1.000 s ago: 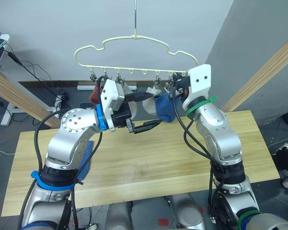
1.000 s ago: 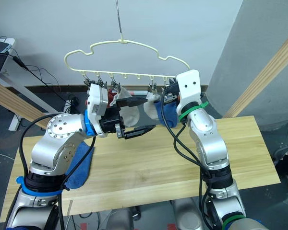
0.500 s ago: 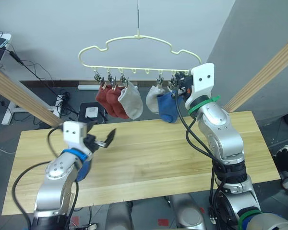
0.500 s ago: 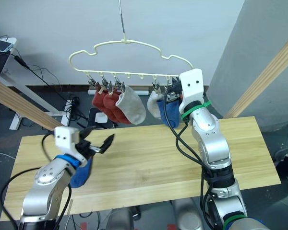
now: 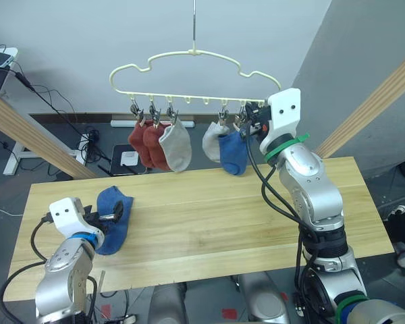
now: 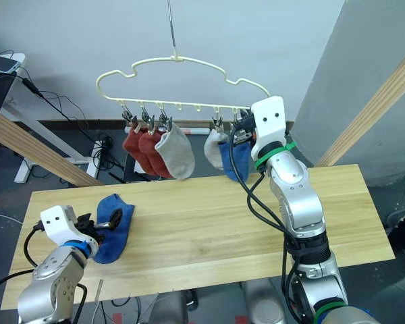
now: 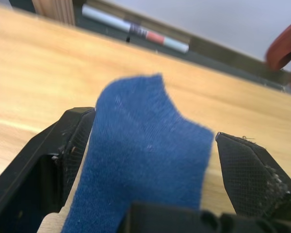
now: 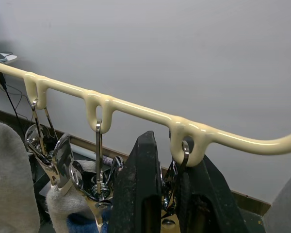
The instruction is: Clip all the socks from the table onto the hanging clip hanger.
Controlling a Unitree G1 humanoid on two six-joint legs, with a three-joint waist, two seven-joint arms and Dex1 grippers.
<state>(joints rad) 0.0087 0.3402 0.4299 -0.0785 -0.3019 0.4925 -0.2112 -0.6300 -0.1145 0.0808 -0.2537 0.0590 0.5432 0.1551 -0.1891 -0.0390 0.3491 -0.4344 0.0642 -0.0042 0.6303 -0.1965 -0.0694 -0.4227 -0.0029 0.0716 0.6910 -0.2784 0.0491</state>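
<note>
1. One blue sock lies flat on the tabletop, nearer than the clip hanger's left end and near the tabletop's left end. Its long axis runs from the near-left edge toward the far side.
2. The left claw rests at this sock with its fingers spread wide. In the left wrist view one black finger stands on each side of the blue fabric, not pressed on it.
3. Five socks hang toe-down from the clip hanger: two brick red socks at its left end, a light grey sock touching them, then past a gap a second grey sock and a second blue sock side by side.
4. The right claw is raised at the clip hanger's right end. Its fingers stand narrow around a metal clip hanging from the yellow bar; whether they press it I cannot tell.
5. The tabletop stretches bare from the lying sock to its right edge, giving wide open room under the clip hanger.
6. Slanted wooden beams stand beyond the tabletop's far corners.
</note>
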